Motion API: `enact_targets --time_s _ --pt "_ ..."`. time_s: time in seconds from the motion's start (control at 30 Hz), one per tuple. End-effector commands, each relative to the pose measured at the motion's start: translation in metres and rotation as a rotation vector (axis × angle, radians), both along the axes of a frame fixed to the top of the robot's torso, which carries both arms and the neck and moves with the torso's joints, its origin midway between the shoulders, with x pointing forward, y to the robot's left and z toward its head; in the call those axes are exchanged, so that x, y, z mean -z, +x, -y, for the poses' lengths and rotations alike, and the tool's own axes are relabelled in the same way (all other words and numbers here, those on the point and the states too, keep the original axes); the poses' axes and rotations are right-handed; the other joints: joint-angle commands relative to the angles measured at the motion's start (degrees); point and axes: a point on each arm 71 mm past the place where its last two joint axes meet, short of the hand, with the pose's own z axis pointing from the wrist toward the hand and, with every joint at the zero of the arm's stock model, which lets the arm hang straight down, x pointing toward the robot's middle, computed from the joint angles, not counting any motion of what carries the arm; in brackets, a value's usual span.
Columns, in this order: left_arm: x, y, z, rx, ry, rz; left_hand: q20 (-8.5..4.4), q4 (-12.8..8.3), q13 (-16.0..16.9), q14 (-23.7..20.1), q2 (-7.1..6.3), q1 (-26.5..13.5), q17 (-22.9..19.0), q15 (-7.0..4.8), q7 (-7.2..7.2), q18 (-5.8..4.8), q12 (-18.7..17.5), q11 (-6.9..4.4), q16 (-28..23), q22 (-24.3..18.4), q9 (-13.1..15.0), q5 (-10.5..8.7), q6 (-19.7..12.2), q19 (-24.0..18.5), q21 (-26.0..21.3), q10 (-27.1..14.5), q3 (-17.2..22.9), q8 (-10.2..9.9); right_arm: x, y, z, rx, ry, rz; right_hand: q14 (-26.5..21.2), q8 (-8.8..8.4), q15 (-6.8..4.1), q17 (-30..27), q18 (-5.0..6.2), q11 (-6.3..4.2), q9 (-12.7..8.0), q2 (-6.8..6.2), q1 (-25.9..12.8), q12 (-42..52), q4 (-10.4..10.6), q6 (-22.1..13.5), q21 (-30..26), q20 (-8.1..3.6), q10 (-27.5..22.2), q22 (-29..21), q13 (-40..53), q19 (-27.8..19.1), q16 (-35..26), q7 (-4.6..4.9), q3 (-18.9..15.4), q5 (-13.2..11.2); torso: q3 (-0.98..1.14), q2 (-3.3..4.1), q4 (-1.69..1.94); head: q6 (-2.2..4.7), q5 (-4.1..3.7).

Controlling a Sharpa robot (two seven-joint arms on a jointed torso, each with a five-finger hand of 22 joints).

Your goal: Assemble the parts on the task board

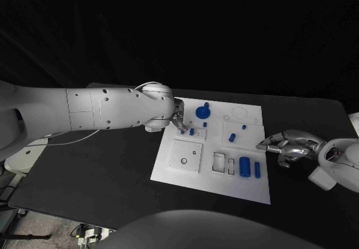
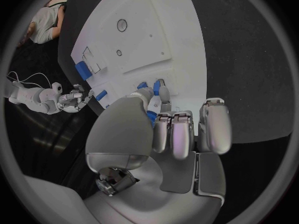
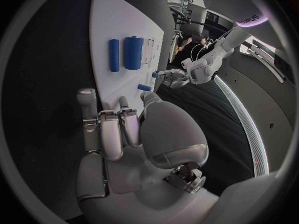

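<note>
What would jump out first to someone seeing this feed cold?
The white rectangular task board in the middle of the black table, dotted with small blue parts. The silver left hand reaches over the board's far left part, fingers down among small blue pegs beside a round blue knobbed part. The silver right hand hangs off the board's right edge, holding nothing.

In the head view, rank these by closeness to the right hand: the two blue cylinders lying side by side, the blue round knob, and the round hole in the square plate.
From the right hand:
1. The two blue cylinders, lying at the task board's near right side, nearest.
2. The blue round knob, at the board's far side by the left hand.
3. The round hole, in the square plate on the board's left side, farthest; close to the knob's range, though.
</note>
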Motion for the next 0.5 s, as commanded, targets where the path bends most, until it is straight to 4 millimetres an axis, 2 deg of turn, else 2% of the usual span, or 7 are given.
enact_targets --time_s 0.03,0.5 --pt "0.0000 0.0002 -0.0038 -0.044 0.056 0.003 -0.28 0.03 15.06 6.03 0.05 -0.08 15.05 -0.32 -0.15 -0.23 0.35 -0.21 0.14 11.82 0.04 -0.27 0.08 1.97 -0.41 6.06 0.35 0.31 0.0023 -0.0017 -0.0002 -0.016 -0.009 -0.013 -0.44 0.26 -0.03 9.52 0.13 -0.18 -0.06 -0.08 0.27 -0.18 -0.13 0.12 -0.11 0.04 -0.38 3.00 8.66 -0.32 -0.31 0.24 0.32 0.29 0.01 -0.03 0.07 0.01 0.05" --pt "0.0003 0.0005 -0.0032 -0.042 0.060 0.001 -0.28 0.01 15.06 6.03 0.03 -0.10 15.05 -0.32 -0.15 -0.21 0.35 -0.21 0.14 11.80 0.03 -0.30 0.08 1.94 -0.50 6.06 0.44 0.31 0.0024 -0.0019 -0.0002 -0.017 -0.010 -0.015 -0.50 0.25 -0.01 9.48 0.15 -0.16 -0.07 -0.14 0.28 -0.24 -0.16 0.08 -0.30 0.05 -0.46 2.97 8.62 -0.44 -0.35 0.26 0.37 0.30 0.04 0.01 0.11 0.01 0.13"
